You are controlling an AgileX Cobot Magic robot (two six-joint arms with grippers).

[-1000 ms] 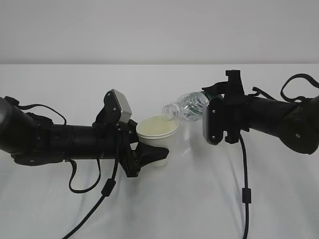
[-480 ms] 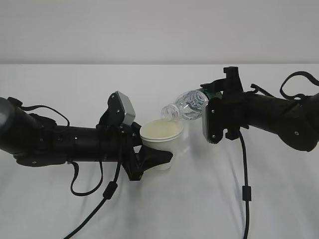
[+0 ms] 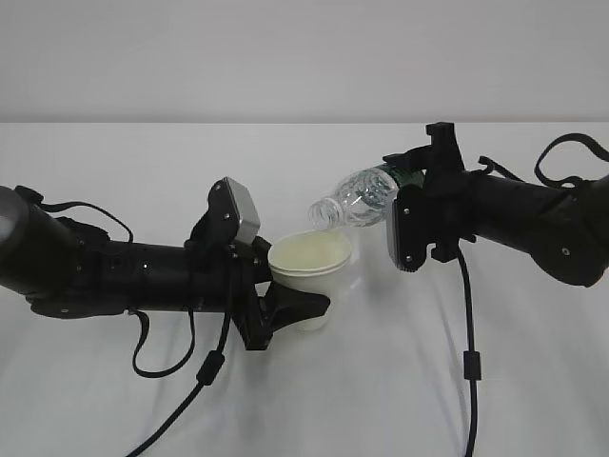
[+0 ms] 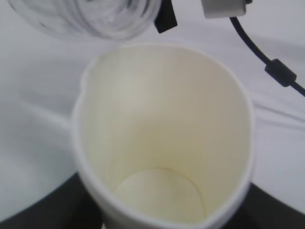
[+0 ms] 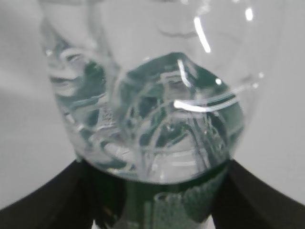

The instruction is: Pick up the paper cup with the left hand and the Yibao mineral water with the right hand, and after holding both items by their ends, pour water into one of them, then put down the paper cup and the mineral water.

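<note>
My left gripper [image 3: 295, 307] is shut on the white paper cup [image 3: 309, 267] and holds it tilted, its cream inside facing the bottle. In the left wrist view the cup [image 4: 162, 138] fills the frame and looks empty, its rim squeezed into an oval. My right gripper [image 3: 411, 181] is shut on the Yibao mineral water bottle [image 3: 362, 200] at its green-labelled end. The bottle lies almost level, its open neck pointing left and slightly down, just above the cup's rim. It also shows in the right wrist view [image 5: 152, 95], clear and ribbed. Both grippers' fingers show around what they hold.
The white table [image 3: 381, 381] stretches around both arms. Black cables [image 3: 205, 367] [image 3: 468, 362] hang from the left arm and the right arm down toward the front edge. A pale wall stands behind the table.
My left gripper has carried the cup a little to the right and tilted it more. My right gripper has raised the bottle slightly, so its neck tips a little further down above the rim.
</note>
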